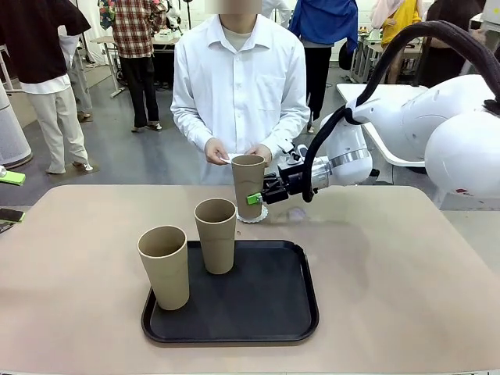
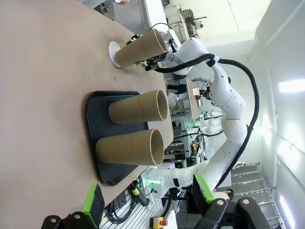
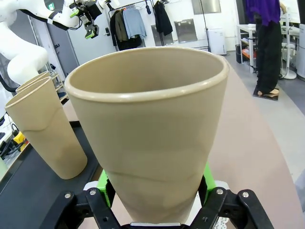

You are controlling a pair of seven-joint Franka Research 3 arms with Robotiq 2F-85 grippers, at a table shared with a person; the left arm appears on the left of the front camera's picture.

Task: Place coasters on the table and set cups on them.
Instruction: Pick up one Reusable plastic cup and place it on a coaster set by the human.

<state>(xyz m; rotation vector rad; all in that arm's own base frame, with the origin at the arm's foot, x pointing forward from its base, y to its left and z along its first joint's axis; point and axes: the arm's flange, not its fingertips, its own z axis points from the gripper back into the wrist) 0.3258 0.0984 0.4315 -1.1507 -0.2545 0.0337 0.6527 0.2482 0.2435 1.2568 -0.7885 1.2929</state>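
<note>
The right gripper is squeezed tight on a cup. That cup stands up on a white coaster on the table, just past the tray. A front cup and a back cup stand on the tray. The left gripper is spread wide and holds nothing.

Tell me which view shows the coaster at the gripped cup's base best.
Left wrist view: the coaster shows most of its scalloped edge on the table. The front view shows a part beside the cup's base; the right wrist view, at best a sliver.
</note>
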